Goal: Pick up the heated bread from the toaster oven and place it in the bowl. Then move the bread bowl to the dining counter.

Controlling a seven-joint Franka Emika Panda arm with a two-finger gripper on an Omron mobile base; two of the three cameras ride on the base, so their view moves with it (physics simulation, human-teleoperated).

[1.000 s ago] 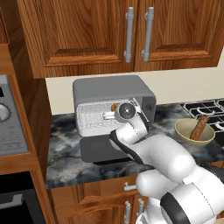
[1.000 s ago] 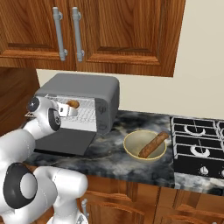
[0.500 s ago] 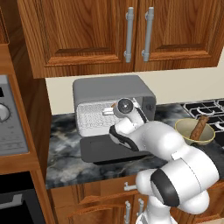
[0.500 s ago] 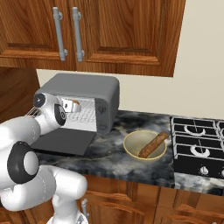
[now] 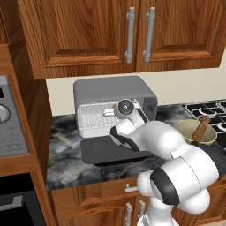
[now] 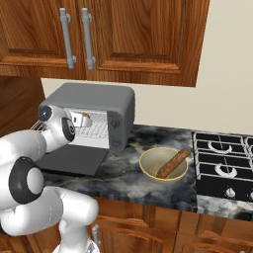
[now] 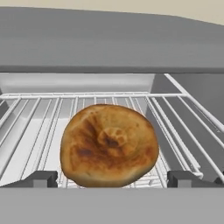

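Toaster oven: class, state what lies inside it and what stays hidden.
Inside the grey boxy toaster oven, a round browned bread lies on the silver wire rack, between the open end effector tips. The bread's underside is hidden.

Wooden cabinets (image 5: pixel 132 31) with metal handles overhead; black stove burners (image 6: pixel 225 163) at right.

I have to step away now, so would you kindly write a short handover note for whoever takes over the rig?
Gripper: open, a fingertip on either side of the bread, not closed on it.
Toaster oven: door dropped open; bread lies on the wire rack inside.
Bowl: on the counter between toaster oven and stove, already holding a brown stick-shaped item.
Done: oven reached.
Left: grasp bread, put it in the bowl, carry bowl to the dining counter.
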